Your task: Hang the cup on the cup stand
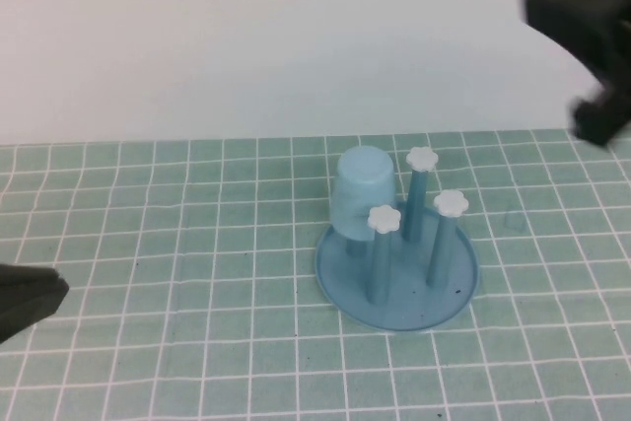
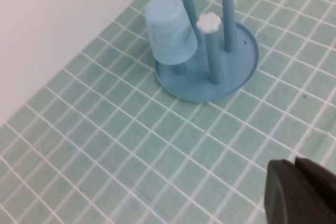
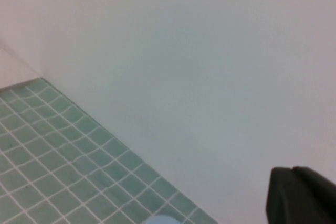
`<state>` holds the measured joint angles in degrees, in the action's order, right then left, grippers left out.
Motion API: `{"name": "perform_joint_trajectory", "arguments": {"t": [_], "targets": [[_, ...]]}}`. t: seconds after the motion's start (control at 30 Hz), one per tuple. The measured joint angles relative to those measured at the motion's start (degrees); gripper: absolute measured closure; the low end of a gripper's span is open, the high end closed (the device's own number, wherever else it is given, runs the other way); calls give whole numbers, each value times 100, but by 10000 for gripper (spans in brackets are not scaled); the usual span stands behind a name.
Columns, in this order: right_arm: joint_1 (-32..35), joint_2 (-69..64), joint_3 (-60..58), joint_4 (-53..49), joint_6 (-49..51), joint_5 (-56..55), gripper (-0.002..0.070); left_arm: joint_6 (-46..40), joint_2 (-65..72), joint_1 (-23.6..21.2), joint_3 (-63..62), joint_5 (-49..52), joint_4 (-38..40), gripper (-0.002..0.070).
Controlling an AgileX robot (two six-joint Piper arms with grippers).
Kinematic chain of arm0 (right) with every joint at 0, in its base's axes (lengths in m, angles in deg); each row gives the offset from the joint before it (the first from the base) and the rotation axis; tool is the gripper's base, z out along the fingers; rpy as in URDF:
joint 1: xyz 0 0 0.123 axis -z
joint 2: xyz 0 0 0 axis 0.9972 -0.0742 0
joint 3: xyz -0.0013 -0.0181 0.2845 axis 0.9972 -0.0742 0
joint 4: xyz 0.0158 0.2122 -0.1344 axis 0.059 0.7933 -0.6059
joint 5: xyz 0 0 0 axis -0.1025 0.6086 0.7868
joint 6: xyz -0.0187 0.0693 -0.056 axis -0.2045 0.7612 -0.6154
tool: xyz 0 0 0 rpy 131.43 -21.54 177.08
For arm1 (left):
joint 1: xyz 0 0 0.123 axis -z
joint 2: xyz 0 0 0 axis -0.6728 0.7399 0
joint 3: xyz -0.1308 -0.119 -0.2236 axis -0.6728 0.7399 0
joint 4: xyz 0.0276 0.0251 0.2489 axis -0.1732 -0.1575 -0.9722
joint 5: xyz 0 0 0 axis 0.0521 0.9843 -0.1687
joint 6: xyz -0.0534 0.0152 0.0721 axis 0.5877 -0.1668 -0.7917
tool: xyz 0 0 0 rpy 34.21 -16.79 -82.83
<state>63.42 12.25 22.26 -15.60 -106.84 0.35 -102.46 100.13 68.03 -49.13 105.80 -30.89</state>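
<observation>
left hand (image 1: 25, 300) raised near edge; right hand (image 1: 592, 46) raised.

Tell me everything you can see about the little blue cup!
The cup is small, pale blue, smooth plastic with no handle. It hangs upside down, slightly tilted, over the back-left peg of the cup stand, hiding that peg's knob. Neither hand touches it: the left hand is raised at the left edge, the right hand is raised far right.
</observation>
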Motion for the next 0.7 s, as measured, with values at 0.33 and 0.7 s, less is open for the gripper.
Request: {"name": "perform_joint_trajectory", "arguments": {"t": [0.33, 0.7], "targets": [[12, 3589, -3296, 818, 305, -1167, 677, -9, -39, 0, 900, -1766, 270, 675], [12, 5642, -5201, 2355, 305, -2173, 677, -9, -39, 0, 1121, -2998, 871, 675]]}}
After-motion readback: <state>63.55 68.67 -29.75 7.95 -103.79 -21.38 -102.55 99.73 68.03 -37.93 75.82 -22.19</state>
